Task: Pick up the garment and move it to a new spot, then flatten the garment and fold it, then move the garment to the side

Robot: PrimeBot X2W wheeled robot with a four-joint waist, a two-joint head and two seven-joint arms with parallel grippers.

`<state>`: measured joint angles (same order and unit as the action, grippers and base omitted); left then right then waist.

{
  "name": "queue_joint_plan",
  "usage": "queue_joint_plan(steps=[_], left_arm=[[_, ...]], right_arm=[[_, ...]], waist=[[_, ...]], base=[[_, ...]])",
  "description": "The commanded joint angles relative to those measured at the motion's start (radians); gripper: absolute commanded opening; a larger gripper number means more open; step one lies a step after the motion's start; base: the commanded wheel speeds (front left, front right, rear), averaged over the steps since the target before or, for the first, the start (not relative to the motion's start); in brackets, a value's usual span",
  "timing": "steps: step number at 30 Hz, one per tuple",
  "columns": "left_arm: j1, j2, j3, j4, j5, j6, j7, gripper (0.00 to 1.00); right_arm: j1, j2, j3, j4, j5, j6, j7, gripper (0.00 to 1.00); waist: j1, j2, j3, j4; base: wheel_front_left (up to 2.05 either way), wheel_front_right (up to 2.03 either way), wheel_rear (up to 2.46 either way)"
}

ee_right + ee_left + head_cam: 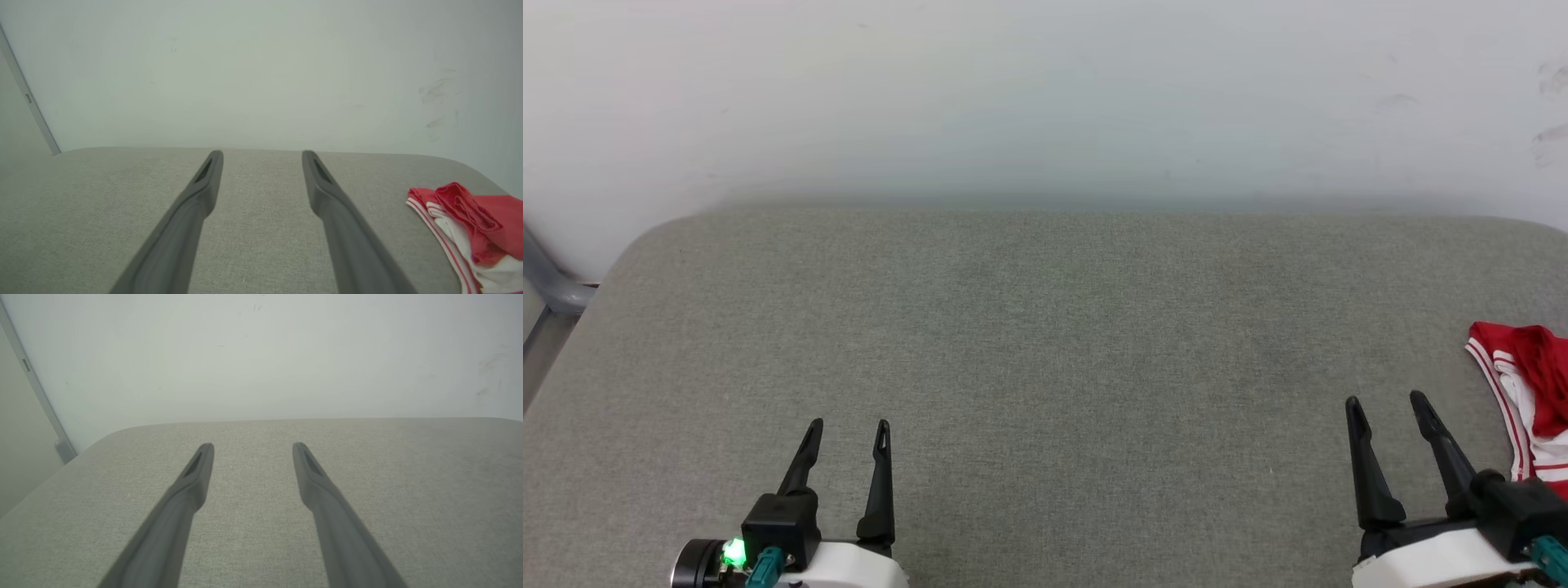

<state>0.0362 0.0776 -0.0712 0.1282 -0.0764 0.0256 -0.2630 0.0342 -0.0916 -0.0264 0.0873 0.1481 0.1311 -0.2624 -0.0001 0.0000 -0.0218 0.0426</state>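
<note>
The garment (1531, 400) is a crumpled red and white heap with striped trim, lying at the right edge of the grey padded surface (1045, 343) and cut off by the frame. In the right wrist view the garment (474, 228) sits low on the right, beside the fingers. My right gripper (1387, 403) stands open just left of it, not touching it, nothing between its fingers. My left gripper (848, 426) hovers open at the lower left, far from the cloth. Both wrist views show the jaws spread over bare fabric: left gripper (252, 446), right gripper (262, 153).
A white wall (1045, 98) rises behind the surface's far edge. A grey metal bar (547, 282) runs down the wall at the far left corner, where the surface rounds off. The padded surface (429, 490) stretches wide between the two grippers.
</note>
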Motion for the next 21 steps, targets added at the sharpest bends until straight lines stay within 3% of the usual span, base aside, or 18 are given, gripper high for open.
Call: queue_joint_plan(steps=[1,18,19,21], left_arm=[[0.010,-0.003,0.002,0.001,-0.006,-0.004,-0.002,1.00],[0.027,-0.011,0.019,-0.005,-0.016,-0.028,-0.002,1.00],[0.022,-0.012,0.017,-0.004,-0.015,-0.027,0.000,0.00],[0.026,-0.013,0.017,0.010,-0.017,-0.027,0.001,0.00]], right_arm=[[0.018,0.007,-0.006,-0.009,0.004,-0.001,-0.003,1.00],[0.112,0.039,-0.035,-0.049,-0.015,-0.001,-0.003,1.00],[0.107,0.035,-0.034,-0.048,-0.009,0.000,0.000,0.00],[0.110,0.035,-0.032,-0.034,-0.008,0.000,0.000,0.00]], waist=[[0.0001,0.0000,-0.003,0.003],[0.0001,0.0000,-0.022,0.011],[0.0001,0.0000,-0.022,0.011],[0.0001,0.0000,-0.022,0.011]], base=[[0.00,0.00,0.00],[0.00,0.00,0.00],[0.00,0.00,0.00],[0.00,0.00,0.00]])
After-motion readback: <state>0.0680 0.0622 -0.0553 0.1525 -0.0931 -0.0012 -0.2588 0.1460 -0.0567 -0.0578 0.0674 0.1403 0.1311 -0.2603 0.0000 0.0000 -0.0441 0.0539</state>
